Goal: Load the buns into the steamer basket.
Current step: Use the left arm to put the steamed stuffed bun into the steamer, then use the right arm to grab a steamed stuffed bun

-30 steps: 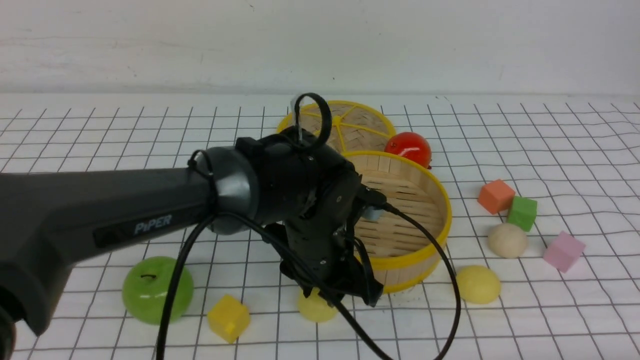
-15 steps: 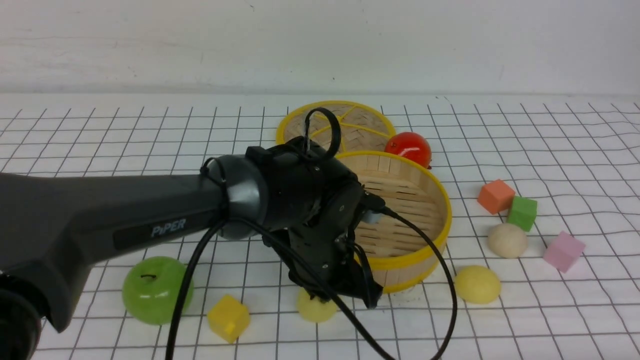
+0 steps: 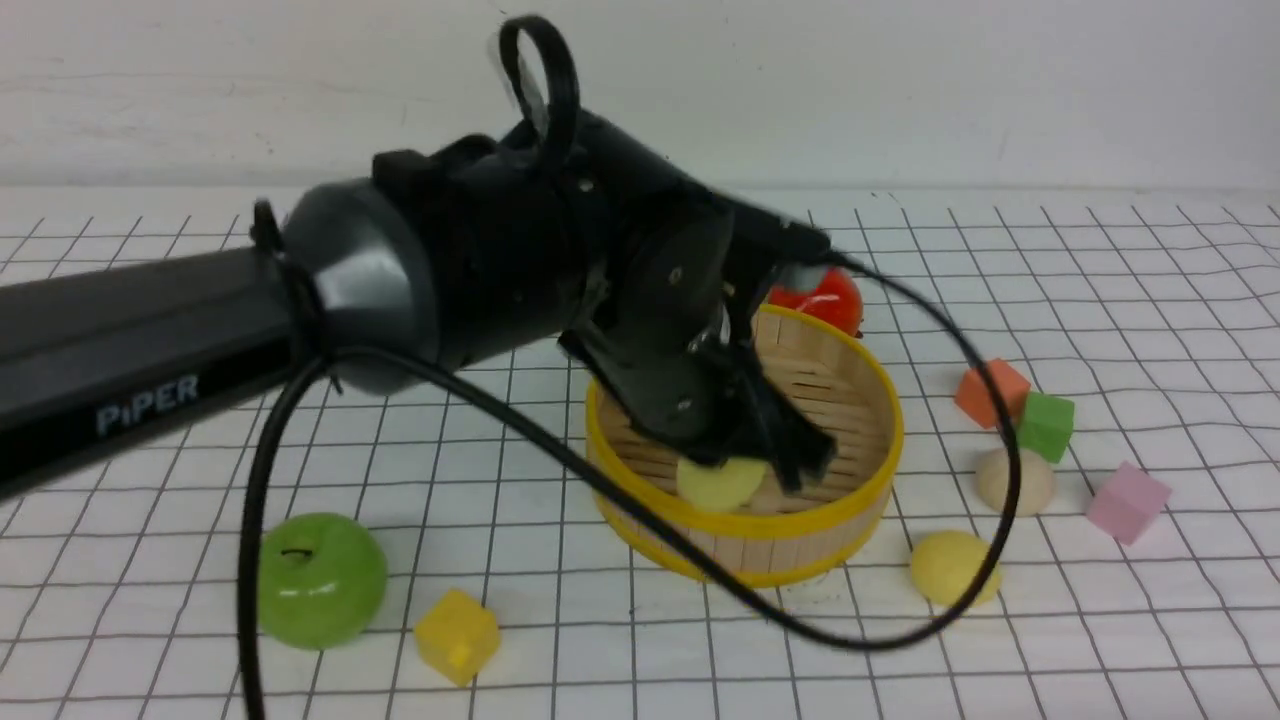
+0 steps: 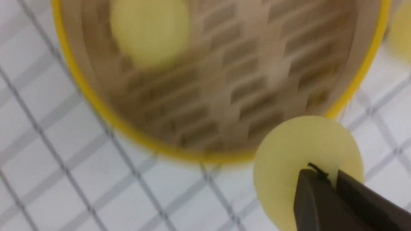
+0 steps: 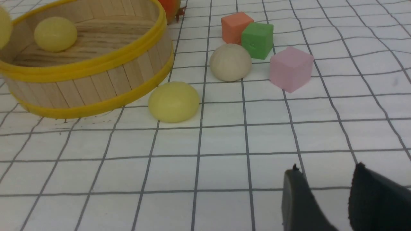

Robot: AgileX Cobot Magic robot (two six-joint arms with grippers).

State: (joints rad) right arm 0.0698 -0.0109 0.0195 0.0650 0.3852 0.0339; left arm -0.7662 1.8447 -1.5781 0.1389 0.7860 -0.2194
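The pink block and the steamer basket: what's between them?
The beige bun and a yellow bun lie between the pink block and the steamer basket, as the right wrist view shows.

The round tub (image 3: 740, 553) near the middle of the front view looks like pale bamboo or wood, its floor slatted. Above it the tomato (image 3: 822, 300) is glossy; at lower left the green apple (image 3: 320, 582) looks smooth, with a soft sheen.
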